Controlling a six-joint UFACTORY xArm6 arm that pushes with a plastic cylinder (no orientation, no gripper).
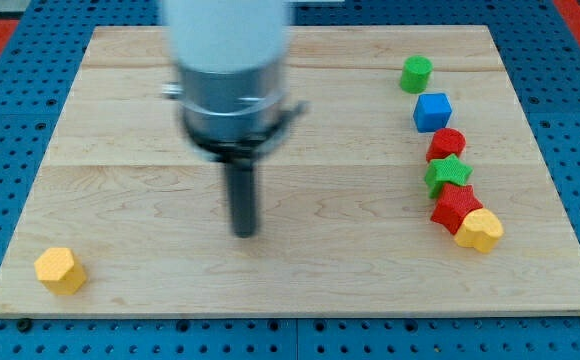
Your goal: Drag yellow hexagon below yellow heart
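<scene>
We see nothing done yet: yellow hexagon [59, 270] sits bottom-left, well apart from yellow heart [480, 230]; my tip [245, 232] mid-bench [120, 150], touching nothing; no fingers fitted.

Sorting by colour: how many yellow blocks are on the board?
2: the yellow hexagon at the view's bottom left, and the yellow heart at the right, ending the column of blocks. None looks hidden.

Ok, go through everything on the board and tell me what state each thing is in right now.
My tip: mid-board, touching no block.
Yellow hexagon: alone, the view's bottom left.
Yellow heart: against red star.
Green star: between red star and red block.
Blue cube: upright.
Green cylinder: upright.
</scene>
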